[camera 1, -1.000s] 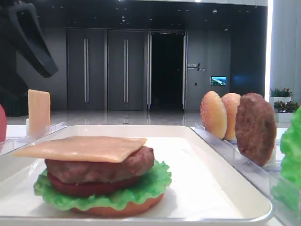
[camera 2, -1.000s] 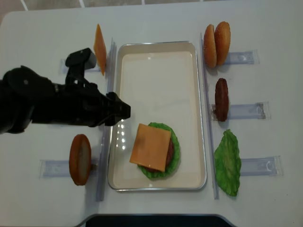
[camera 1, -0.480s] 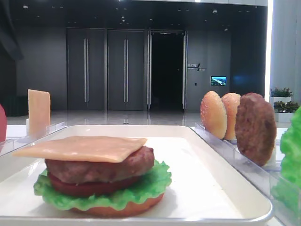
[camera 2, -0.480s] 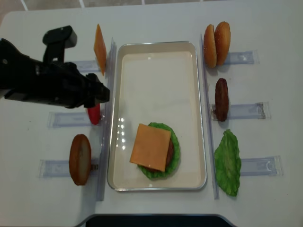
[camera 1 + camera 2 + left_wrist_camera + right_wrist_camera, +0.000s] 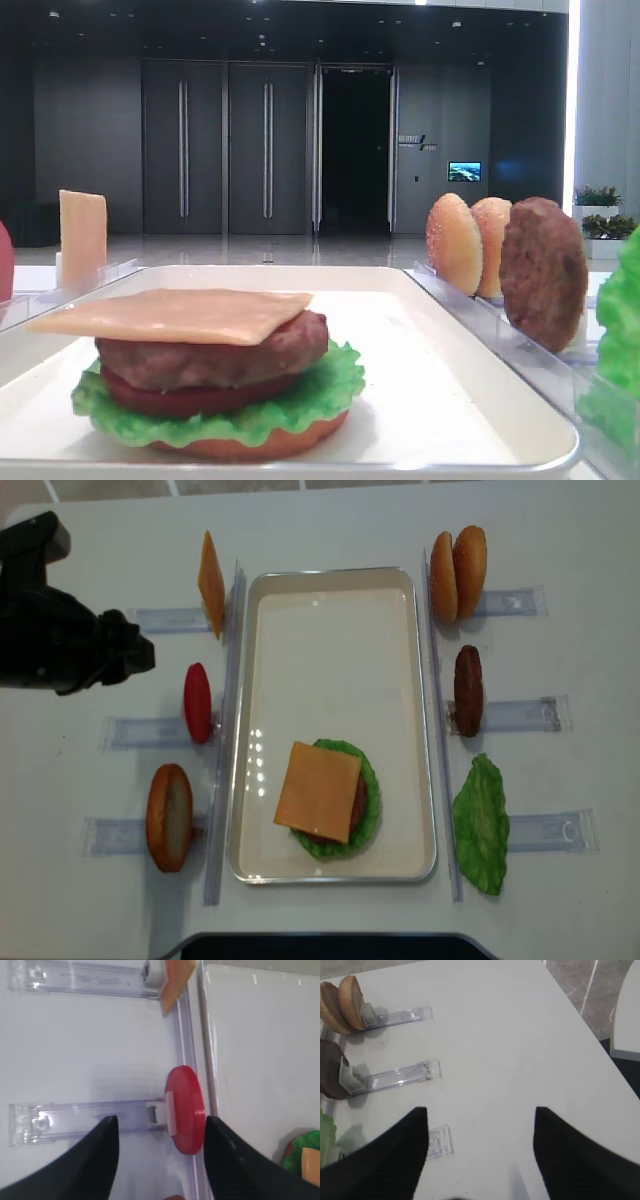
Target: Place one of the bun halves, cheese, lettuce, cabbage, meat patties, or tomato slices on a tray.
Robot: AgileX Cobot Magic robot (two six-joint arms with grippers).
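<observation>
The black left gripper (image 5: 135, 655) stood open and empty over the white table (image 5: 330, 525), its two dark fingers (image 5: 102, 1160) spread apart in the wrist view. Just ahead of it, between those fingers, a flat round dark red tomato slice (image 5: 185, 1109) stood on edge in a clear plastic rack (image 5: 75, 1116). Beyond the tomato lay the large white rectangular tray (image 5: 330, 610). On the tray, well away from the claw, a thin square pale orange cheese slice (image 5: 318, 791) topped a stack of thick brown meat patty (image 5: 215, 360), ruffled green lettuce (image 5: 330, 385) and an orange bun half (image 5: 265, 445). A second cheese slice (image 5: 210, 583) stood upright in a rack near the claw. The right gripper (image 5: 480, 1155) hung open too, over bare table, with racked bun halves (image 5: 342, 1002) ahead to its left.
</observation>
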